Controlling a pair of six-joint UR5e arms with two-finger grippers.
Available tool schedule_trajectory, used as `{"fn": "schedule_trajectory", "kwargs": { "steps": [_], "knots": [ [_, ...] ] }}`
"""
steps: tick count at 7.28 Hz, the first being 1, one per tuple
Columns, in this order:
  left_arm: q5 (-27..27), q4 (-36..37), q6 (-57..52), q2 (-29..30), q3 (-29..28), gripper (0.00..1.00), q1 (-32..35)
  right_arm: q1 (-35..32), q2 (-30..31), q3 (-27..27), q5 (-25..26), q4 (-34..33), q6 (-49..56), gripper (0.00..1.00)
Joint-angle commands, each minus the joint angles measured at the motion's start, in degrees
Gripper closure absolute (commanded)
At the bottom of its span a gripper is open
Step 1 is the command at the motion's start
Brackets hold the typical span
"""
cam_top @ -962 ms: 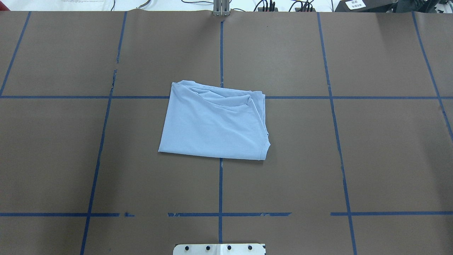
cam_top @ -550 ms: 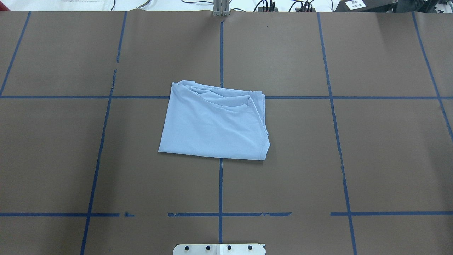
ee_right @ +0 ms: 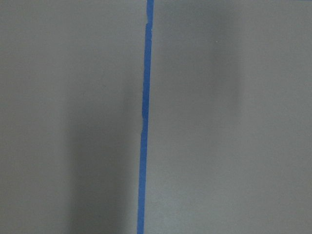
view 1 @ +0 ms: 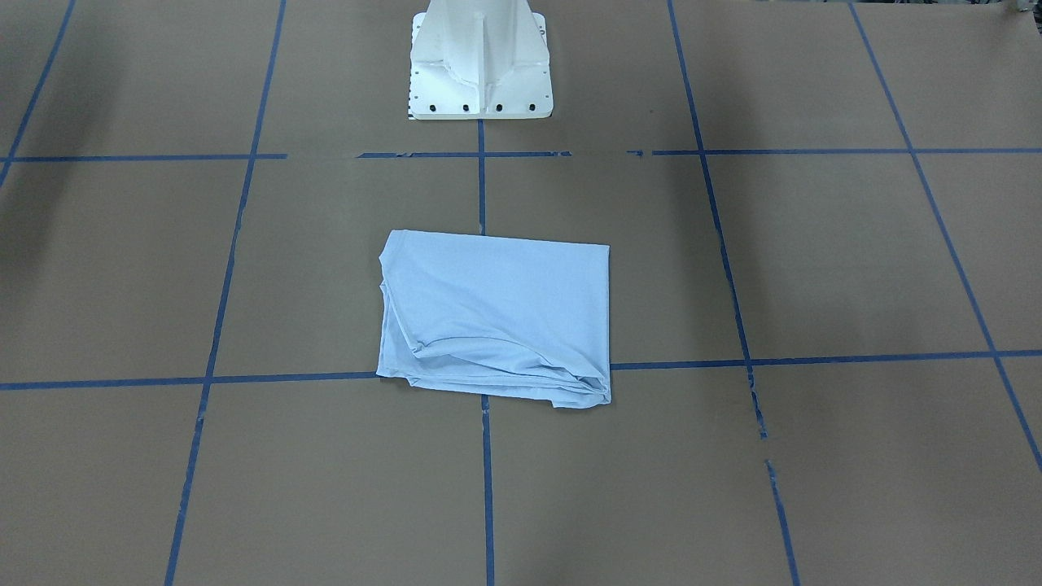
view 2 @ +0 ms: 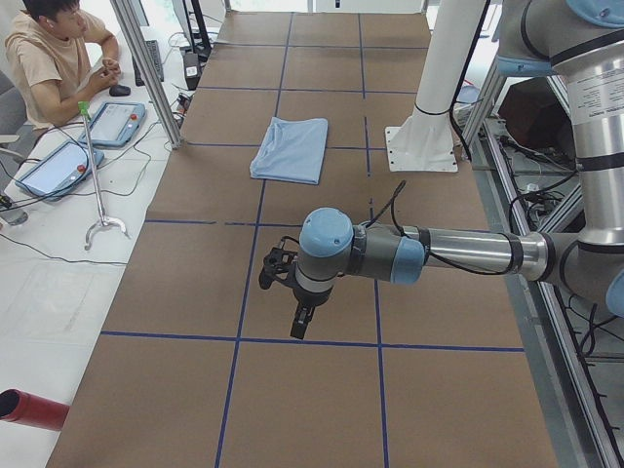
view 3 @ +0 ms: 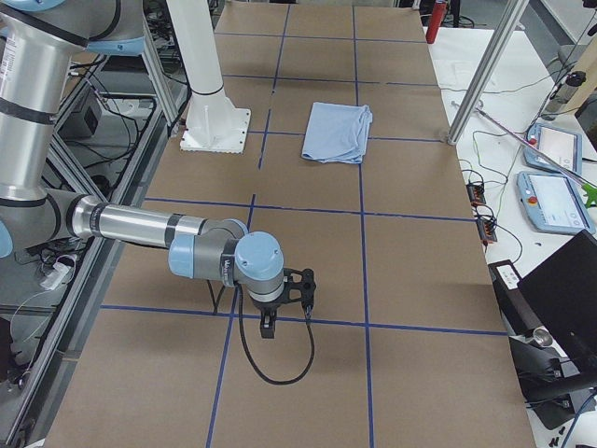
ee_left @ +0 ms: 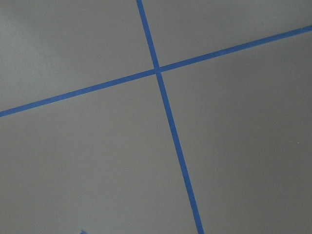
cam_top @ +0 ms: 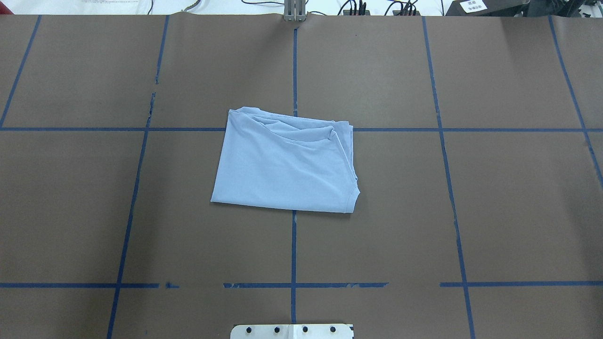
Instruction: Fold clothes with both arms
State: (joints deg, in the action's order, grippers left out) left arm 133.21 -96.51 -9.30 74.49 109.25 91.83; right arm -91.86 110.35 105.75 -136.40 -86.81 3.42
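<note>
Robotics lab: tape-gridded table (cam_top: 471,212), teach pendants (view 2: 119,123), aluminium framing (view 3: 486,71).

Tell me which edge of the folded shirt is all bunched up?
The T-shirt edge farthest from the white pedestal; its layers ripple, the others lie smoother.

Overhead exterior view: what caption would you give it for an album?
Folded light blue T-shirt lying mid-table on a brown table gridded with blue tape.

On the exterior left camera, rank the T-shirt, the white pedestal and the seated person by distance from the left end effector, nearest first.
Measured from the left end effector:
1. T-shirt: folded on the table, straight on along its length.
2. white pedestal: about level with the shirt, but off to the robot's side.
3. seated person: off the table, in the view's top left corner.
</note>
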Motion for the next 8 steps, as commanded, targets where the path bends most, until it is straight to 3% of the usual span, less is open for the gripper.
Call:
{"fn": "schedule_trajectory", "kwargs": {
  "steps": [1, 4, 8],
  "knots": [
    [0.2, 0.9, 0.2, 0.0, 0.1, 0.00, -0.2, 2.6, -0.5, 1.2, 0.3, 0.2, -5.3, 0.00],
    [0.4, 3.9, 0.3, 0.0, 0.7, 0.00, -0.2, 3.8, 0.1, 2.4, 4.5, 0.1, -5.6, 0.00],
    [0.5, 5.1, 0.4, 0.6, 1.2, 0.00, -1.4, 3.8, 1.3, 3.7, 3.9, -0.1, -5.7, 0.00]
  ]
}}
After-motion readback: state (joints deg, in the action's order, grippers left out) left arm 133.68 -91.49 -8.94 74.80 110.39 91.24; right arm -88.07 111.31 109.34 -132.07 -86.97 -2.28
